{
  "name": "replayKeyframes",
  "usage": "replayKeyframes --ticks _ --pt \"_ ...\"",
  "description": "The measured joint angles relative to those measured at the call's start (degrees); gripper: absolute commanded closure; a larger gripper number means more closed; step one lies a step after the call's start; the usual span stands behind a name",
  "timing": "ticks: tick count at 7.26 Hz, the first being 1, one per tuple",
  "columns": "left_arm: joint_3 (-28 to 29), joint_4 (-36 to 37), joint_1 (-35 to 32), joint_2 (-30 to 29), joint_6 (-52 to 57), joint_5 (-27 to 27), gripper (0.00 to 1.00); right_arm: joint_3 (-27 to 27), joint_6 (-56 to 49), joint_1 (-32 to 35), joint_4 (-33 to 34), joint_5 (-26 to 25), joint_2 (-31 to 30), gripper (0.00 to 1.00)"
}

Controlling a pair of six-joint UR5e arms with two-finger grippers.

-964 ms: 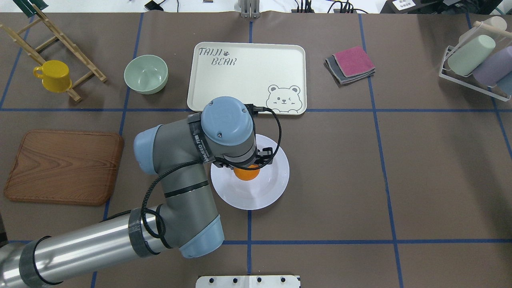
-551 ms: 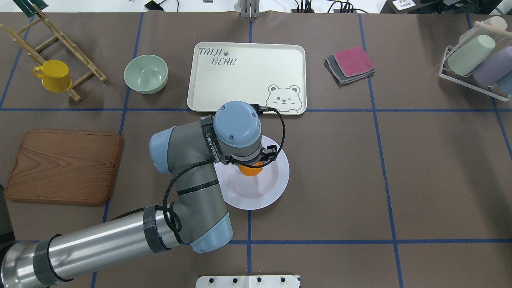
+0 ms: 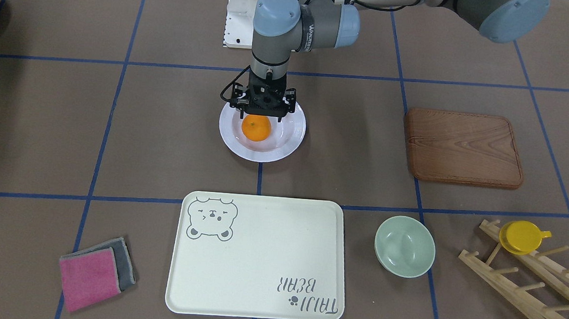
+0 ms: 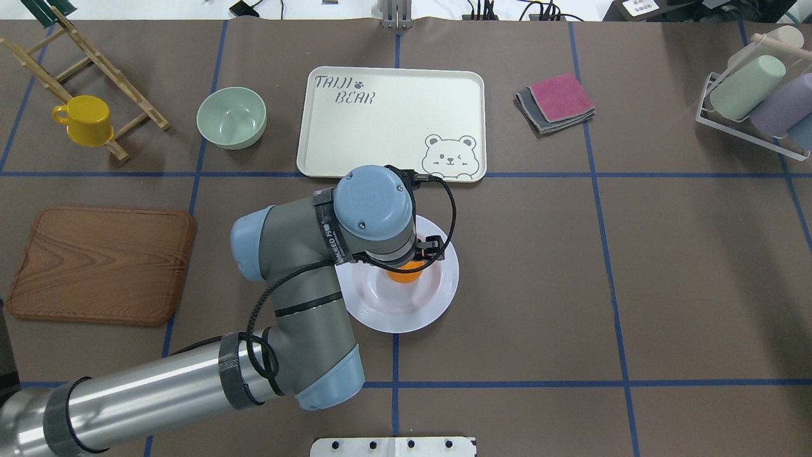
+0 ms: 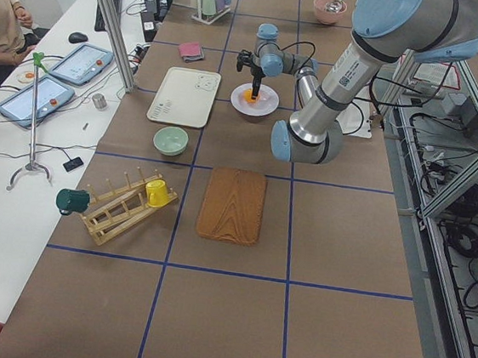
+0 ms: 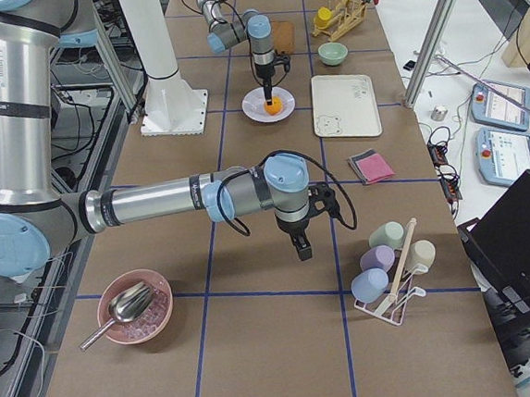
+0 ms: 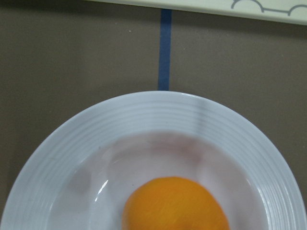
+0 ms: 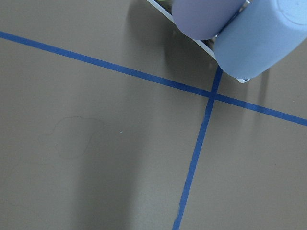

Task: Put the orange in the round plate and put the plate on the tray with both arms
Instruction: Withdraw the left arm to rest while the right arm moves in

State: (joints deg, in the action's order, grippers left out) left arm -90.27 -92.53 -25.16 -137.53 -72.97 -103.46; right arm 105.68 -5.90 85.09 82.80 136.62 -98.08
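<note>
The orange (image 3: 256,129) sits low in the middle of the white round plate (image 3: 260,156), which lies on the table mat just on the robot's side of the cream tray (image 3: 257,257). My left gripper (image 3: 261,119) points straight down over the plate, open just above the orange; its fingertips show on either side of the fruit. The left wrist view shows the orange (image 7: 175,205) inside the ribbed plate (image 7: 158,108) and the tray's edge at the top. My right gripper (image 6: 299,249) hangs over bare mat far to the right, near the cup rack; I cannot tell whether it is open or shut.
A pale-green bowl (image 3: 405,246) stands beside the tray and a wooden board (image 3: 463,148) lies further out. A wooden rack with a yellow cup (image 3: 522,236), folded cloths (image 3: 96,271), a rack of pastel cups (image 4: 755,95) and a pink bowl with a scoop (image 6: 133,307) ring the table.
My left arm has carried the orange a little to the right and down, from the plate's left-centre into its well. The plate and tray have stayed put.
</note>
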Motion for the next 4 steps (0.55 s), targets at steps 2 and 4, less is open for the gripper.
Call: replayKeyframes --ticks 2,4 --pt "-12.6 9.1 -6.3 7.0 11.2 -5.6 0.00 0.3 4.2 -1.6 -3.1 0.9 0.8 0.00" --pt "-23.0 16.6 -16.1 17.7 29.2 -9.7 0.00 2.3 20.0 -7.4 -7.6 0.8 2.7 0.00"
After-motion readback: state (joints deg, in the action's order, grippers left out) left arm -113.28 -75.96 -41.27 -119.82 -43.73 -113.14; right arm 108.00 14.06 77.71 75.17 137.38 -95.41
